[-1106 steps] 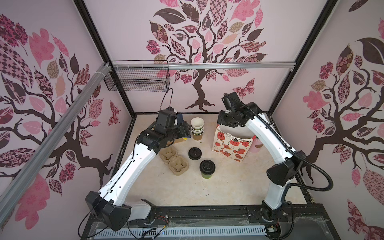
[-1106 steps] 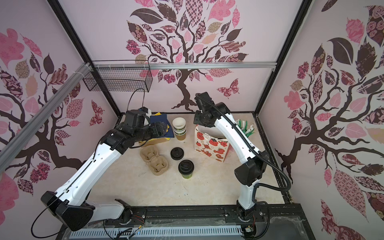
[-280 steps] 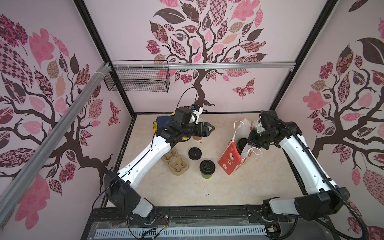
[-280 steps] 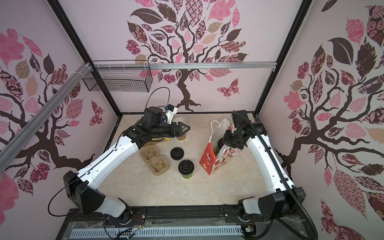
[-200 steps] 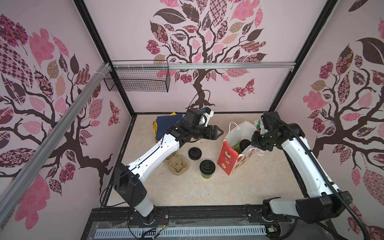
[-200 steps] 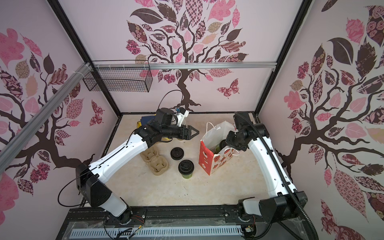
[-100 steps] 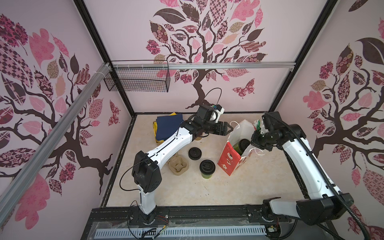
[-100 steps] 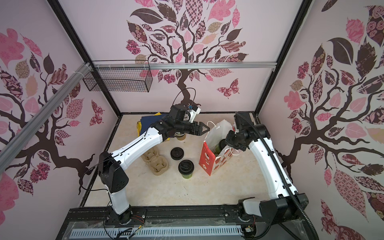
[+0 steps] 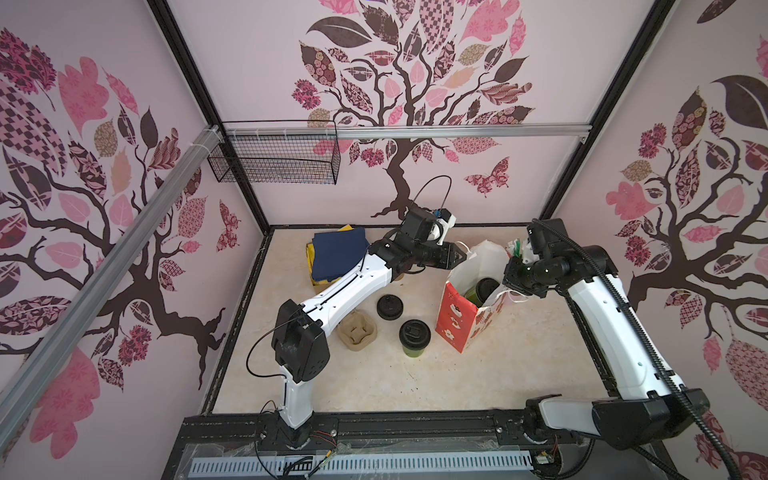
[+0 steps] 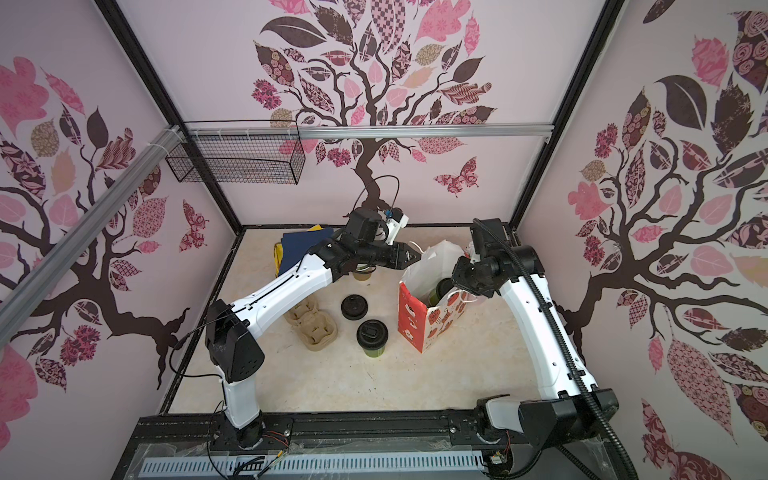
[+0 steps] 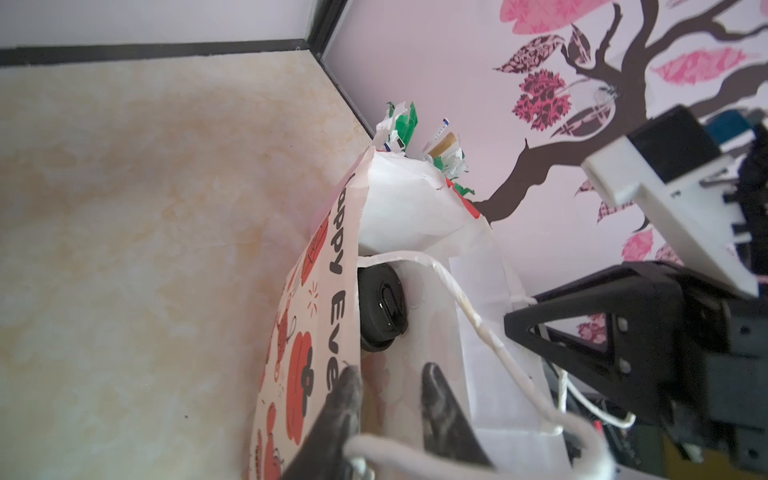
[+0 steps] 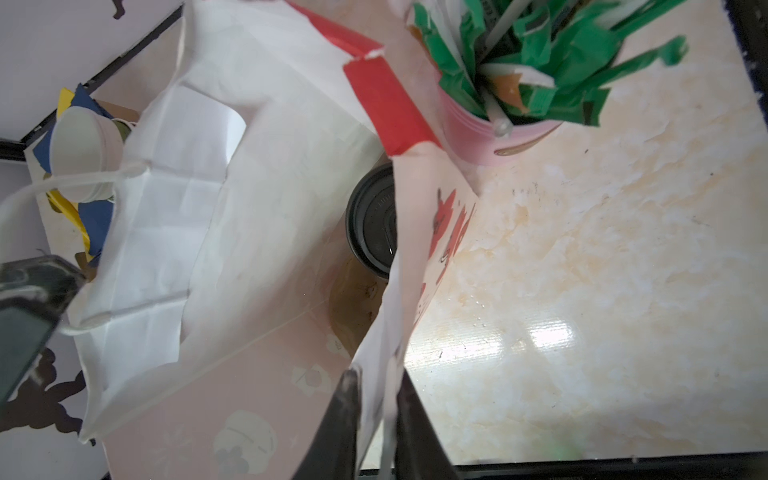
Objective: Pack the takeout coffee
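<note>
Inside the creased red-printed paper bag point(image 9: 457, 316) you have one green cup point(image 9: 482, 289) under a round black lid, the second green cup point(image 9: 414, 334) standing on the marbled desk point(image 9: 415, 386) just beside it, right claw point(image 12: 376, 399) pinching the bag's thin wall, left claw point(image 11: 390, 386) straddling its other wall, grip unclear.

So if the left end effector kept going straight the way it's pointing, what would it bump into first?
The left end effector straddles the paper bag's rim, so next is probably the black-lidded cup inside, though depth is unclear.
</note>
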Tool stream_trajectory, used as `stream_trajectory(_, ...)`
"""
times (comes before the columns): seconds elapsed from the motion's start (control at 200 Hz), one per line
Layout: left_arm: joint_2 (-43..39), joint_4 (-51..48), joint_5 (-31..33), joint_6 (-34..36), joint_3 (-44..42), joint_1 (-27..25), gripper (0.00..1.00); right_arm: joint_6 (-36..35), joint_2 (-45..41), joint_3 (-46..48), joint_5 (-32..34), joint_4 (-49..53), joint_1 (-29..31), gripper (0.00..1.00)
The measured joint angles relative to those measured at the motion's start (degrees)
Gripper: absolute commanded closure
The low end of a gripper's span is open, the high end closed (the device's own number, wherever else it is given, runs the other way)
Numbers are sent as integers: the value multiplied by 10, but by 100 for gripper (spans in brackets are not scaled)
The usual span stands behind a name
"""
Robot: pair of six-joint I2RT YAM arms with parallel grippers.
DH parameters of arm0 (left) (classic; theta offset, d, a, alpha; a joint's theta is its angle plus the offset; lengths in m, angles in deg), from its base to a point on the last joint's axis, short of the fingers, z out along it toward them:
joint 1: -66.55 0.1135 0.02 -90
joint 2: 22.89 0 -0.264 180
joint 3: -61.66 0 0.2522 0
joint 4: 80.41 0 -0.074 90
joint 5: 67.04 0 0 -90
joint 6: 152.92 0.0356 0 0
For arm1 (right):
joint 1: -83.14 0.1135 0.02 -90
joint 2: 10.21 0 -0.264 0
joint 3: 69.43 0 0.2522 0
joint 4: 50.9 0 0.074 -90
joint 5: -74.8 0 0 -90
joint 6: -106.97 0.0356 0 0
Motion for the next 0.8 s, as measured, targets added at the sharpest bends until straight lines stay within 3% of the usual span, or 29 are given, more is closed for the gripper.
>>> stream_trajectory(0.255,-15,0,5,-8,-9,0,99,-14,17,-3,-5,-5,0,97)
stream_trajectory(0.8,-86,7,6,-33,-102,0,89,-68,77,-56,-17,-19,0,100)
